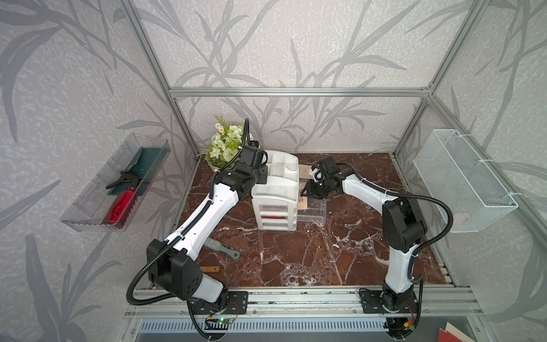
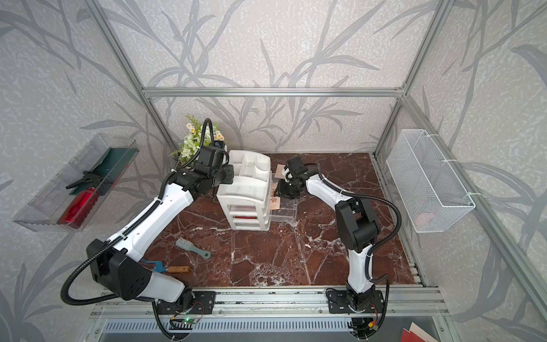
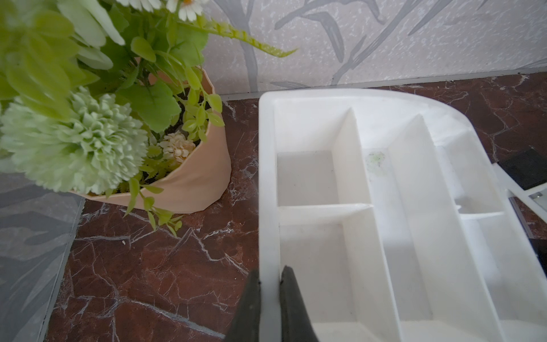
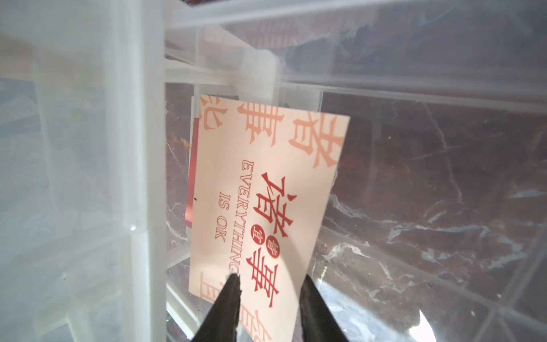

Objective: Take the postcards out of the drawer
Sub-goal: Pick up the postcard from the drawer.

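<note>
Two cards sit in the clear drawer (image 1: 315,211), pulled out beside the white cabinet (image 3: 268,177): a cream card (image 4: 266,177) leaning tilted, a red card (image 4: 191,177) half hidden behind it; the right gripper (image 4: 270,278) has its jaws apart about the cream card's lower end, not pinching; the left gripper (image 3: 269,272) is clamped on the cabinet's rim; closing askew, I reckon, could bend the thin card or knock it flat.

The marble table (image 1: 340,251) (red-brown) carries a white drawer unit (image 1: 275,192), potted flowers (image 1: 225,145), brush (image 1: 223,249) and wooden-handled tool (image 2: 174,269).
</note>
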Available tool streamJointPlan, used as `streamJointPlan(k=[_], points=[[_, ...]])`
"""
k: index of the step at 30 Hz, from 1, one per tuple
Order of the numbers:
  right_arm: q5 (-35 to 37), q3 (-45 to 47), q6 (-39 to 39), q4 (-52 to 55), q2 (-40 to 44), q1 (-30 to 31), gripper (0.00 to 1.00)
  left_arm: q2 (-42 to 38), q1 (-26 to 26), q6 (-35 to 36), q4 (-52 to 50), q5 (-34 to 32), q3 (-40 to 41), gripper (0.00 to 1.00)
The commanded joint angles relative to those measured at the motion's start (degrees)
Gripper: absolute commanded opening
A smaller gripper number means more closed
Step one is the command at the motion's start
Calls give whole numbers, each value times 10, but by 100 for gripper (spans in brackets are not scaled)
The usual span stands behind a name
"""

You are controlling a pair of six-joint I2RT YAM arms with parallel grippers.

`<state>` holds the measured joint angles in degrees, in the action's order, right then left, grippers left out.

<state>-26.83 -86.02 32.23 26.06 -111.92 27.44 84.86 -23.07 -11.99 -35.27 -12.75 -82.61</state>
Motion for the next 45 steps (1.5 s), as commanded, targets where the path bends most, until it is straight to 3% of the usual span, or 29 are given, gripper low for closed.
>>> streamJointPlan(k=[1, 28, 37, 45], points=[[-38, 13, 11, -39, 29, 7, 32, 26, 4, 18, -84, 1, 39, 0], [-45, 28, 10, -45, 55, 0, 2, 10, 5, 35, -77, 5, 16, 0], [-19, -5, -40, 19, 92, -29, 0, 2, 8, 52, -74, 9, -45, 21], [-9, -37, -99, 88, 126, -66, 0, -5, 13, 61, -74, 10, -76, 33]])
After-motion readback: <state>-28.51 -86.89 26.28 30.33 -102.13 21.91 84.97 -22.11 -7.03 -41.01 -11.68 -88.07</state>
